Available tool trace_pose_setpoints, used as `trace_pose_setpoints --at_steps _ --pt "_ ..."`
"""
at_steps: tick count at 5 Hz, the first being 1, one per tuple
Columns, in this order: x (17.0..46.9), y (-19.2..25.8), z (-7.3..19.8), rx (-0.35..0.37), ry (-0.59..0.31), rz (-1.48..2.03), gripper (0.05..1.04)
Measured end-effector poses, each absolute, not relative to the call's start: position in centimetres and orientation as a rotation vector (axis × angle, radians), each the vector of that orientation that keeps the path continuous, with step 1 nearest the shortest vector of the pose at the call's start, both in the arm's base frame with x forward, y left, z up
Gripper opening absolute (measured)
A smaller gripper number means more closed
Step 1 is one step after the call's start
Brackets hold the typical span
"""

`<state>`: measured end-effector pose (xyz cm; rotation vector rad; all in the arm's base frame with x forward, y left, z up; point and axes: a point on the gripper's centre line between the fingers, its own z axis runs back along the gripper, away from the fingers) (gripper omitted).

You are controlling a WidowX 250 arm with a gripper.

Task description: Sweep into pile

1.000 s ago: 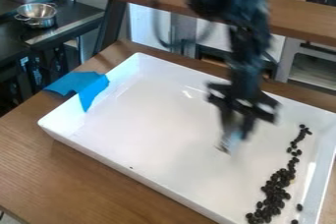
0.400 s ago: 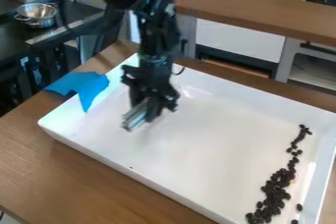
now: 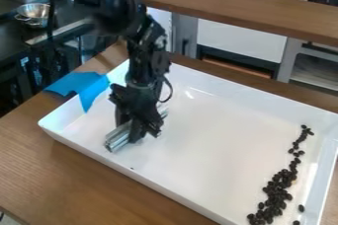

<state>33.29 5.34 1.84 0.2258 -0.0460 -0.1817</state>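
Dark beans (image 3: 280,183): a narrow, uneven band along the right side of the white tray (image 3: 204,150), thicker at the near end, trailing thin at the far end.
Bean band from claw: well apart. The black gripper (image 3: 137,129) is over the left part of the tray; from it the band lies to the right and nearer the camera.
Band's long axis: from the bottom edge of the view up and slightly right, roughly beside the right wall.
Claw: clamped on a silvery bar (image 3: 119,138), which slants from lower left to upper right.
Next move, our judgement: carry the bar across to the band and push along its length, thin end towards thick. We would check that the bar lies across that path, or beans may slip round its ends.
Strays: a few beans sit apart between band and right wall; one dark speck (image 3: 131,168) lies by the near rim.
Hidden: the bar's middle, behind the claw. We cannot tell whether the bar touches the tray floor.
Cut off: the tray's near right corner, with any beans there.
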Motion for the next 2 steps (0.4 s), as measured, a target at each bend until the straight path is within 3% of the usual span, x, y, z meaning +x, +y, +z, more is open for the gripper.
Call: trace_pose_setpoints --at_steps 2 --pt "31.56 3.49 1.61 0.194 -0.037 -0.222 0.383"
